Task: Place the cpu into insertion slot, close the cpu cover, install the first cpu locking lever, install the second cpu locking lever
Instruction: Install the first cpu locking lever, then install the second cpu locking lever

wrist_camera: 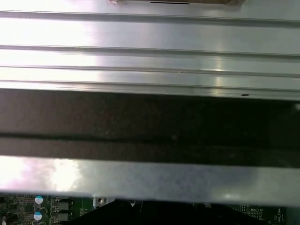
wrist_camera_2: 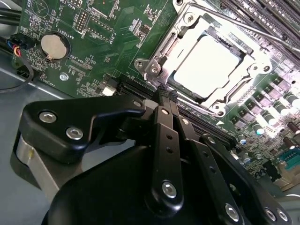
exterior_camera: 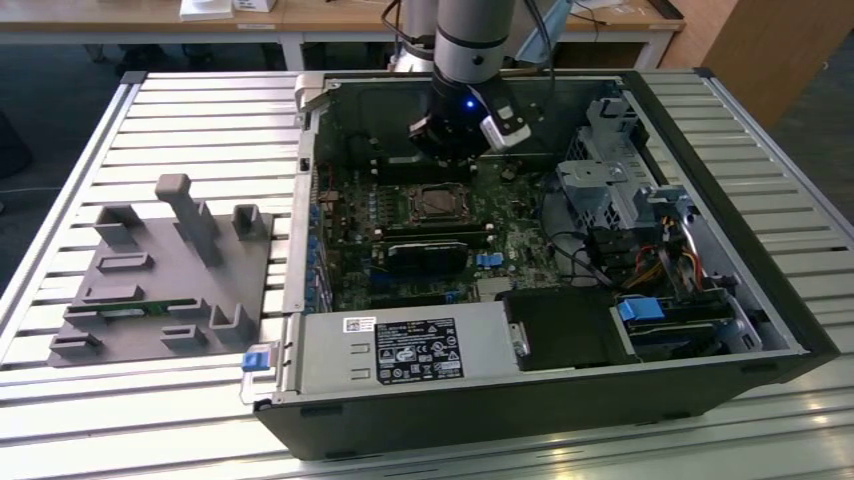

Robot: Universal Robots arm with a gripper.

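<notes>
Open desktop computer case (exterior_camera: 747, 330) lying on a slatted metal tabletop (exterior_camera: 200, 120), with the arm's hand (exterior_camera: 454, 140) lowered inside it above the motherboard (exterior_camera: 350, 262). In the second wrist view the hand (wrist_camera_2: 165, 93) has its two black fingers (wrist_camera_2: 164, 122) drawn together, tips touching, with nothing between them; they point toward the near edge of the socket. The cpu (wrist_camera_2: 206, 65), a pale square chip, lies flat in the insertion slot, and the cpu cover (wrist_camera_2: 161, 51), a shiny metal frame, appears to sit down around it, though whether it is fully seated cannot be told. A thin locking lever (wrist_camera_2: 262, 35) runs along the far side of the socket, seemingly not yet hooked down.

Hazards, as judged from this position:
- The closed fingertips hang close to the socket edge; a descent slightly off line could strike the cover or the chip top instead of a lever.
- A lever pushed sideways without being tucked under its retaining tab could spring back up.
- If the cover is not flat, forcing a lever could load the chip unevenly.
- Nearby capacitors (wrist_camera_2: 257, 127) and the coin cell battery (wrist_camera_2: 51, 46) lie within reach of a sweeping finger.
</notes>
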